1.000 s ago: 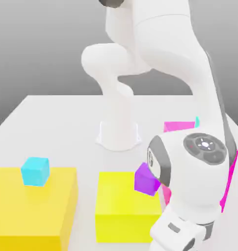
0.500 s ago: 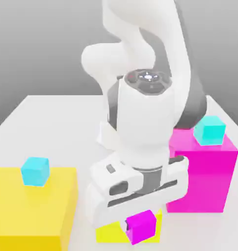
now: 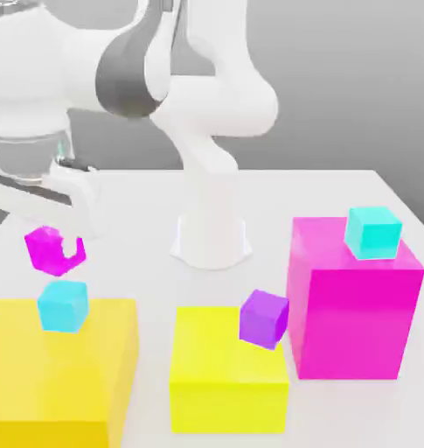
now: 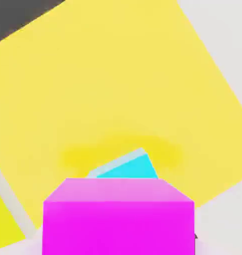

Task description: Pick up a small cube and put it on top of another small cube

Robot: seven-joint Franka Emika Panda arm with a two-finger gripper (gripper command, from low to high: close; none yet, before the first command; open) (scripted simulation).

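hand (image 3: 54,249) is gripping the small magenta-pink cube (image 3: 49,250) | pink cube is hanging just above the small sky-cyan cube (image 3: 62,305), apart from it | sky-cyan cube is sitting on the big yellow block (image 3: 71,372) | hand view: pink cube (image 4: 119,217) is overlapping the sky-cyan cube (image 4: 128,166)

Exterior view faces the arm's base; hand view looks down closely; both share the yellow block (image 3: 62,367) (image 4: 118,89).

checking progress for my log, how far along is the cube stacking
Pickup looks done: the pincer holds the magenta cube in the air. In hand: it hangs just above the light cyan cube on the large yellow block. Left: lower, release.
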